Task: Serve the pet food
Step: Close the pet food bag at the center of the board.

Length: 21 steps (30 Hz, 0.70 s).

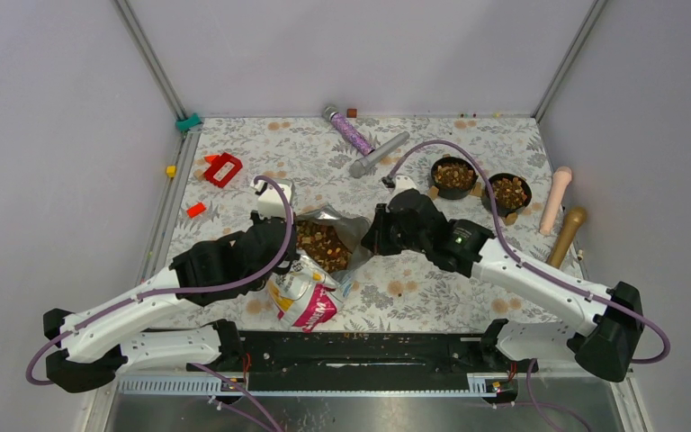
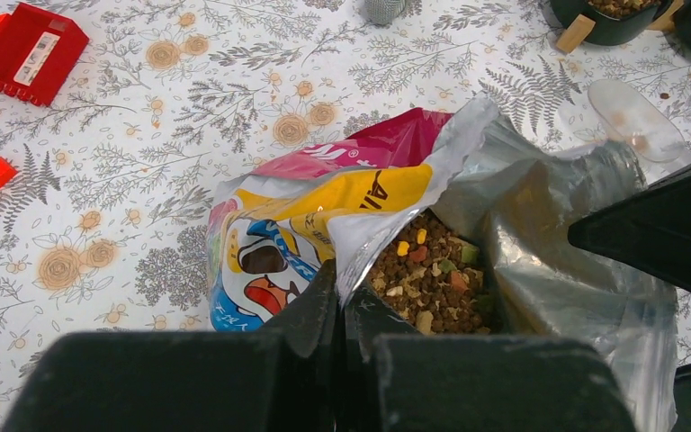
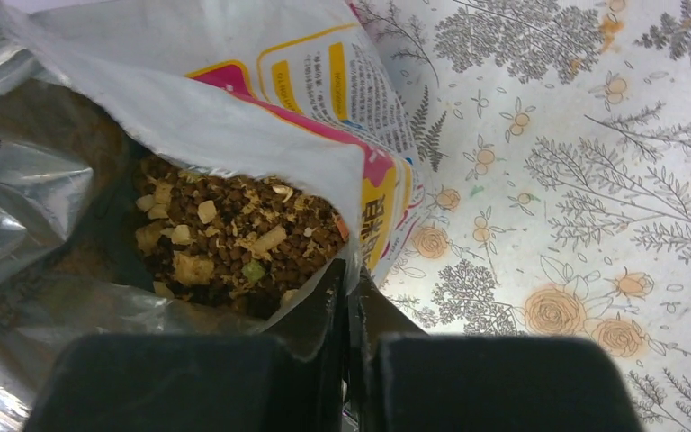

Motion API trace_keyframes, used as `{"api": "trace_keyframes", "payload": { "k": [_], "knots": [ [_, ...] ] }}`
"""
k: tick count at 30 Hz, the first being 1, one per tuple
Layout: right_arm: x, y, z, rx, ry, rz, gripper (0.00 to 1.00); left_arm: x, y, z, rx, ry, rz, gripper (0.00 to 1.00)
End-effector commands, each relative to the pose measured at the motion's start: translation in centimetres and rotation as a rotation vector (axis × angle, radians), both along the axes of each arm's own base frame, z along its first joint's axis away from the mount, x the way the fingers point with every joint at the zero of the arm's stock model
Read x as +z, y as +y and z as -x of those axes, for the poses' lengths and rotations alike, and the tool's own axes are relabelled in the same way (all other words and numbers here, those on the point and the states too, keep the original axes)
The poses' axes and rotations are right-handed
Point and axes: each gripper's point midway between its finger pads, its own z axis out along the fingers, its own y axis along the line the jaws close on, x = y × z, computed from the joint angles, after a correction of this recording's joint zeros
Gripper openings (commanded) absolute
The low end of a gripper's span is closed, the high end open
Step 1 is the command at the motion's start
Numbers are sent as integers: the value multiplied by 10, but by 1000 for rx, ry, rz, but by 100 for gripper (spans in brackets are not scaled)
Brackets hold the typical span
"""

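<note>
The pet food (image 1: pixel 324 243) (image 2: pixel 427 279) (image 3: pixel 234 234), brown kibble with tan and coloured bits, lies in an open yellow-white-magenta bag (image 1: pixel 309 301) (image 2: pixel 324 193) (image 3: pixel 324 72) with silver lining, in the middle of the table. On the bag's left rim my left gripper (image 1: pixel 290 236) (image 2: pixel 342 281) is shut, pinching the edge. My right gripper (image 1: pixel 371 238) (image 3: pixel 349 272) is shut on the opposite, right rim. Between the two the mouth is spread. Two black bowls (image 1: pixel 454 194) (image 1: pixel 507 210) at the back right hold kibble.
A clear scoop (image 2: pixel 634 117) lies right of the bag. A red block (image 1: pixel 223 168) and a small red piece (image 1: pixel 195 210) sit at the left. A glittery purple tube (image 1: pixel 351 132) and a grey tube (image 1: pixel 378 155) lie at the back. Pink (image 1: pixel 555 200) and gold (image 1: pixel 567 236) sticks lie far right.
</note>
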Motion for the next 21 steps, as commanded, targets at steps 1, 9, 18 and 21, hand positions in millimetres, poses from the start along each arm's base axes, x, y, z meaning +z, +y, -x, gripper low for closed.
{"api": "trace_keyframes", "payload": {
  "k": [1, 9, 18, 21],
  "knots": [
    [57, 32, -12, 116, -141, -86, 0, 41, -15, -8, 23, -84, 175, 0],
    [126, 76, -17, 343, -263, -120, 0, 62, -43, 1, -32, -24, 367, 0],
    [188, 119, -8, 597, -314, -179, 0, 102, -95, 15, -175, 28, 667, 0],
    [183, 128, 4, 694, -266, -189, 0, 107, -104, 18, -180, 45, 717, 0]
  ]
}}
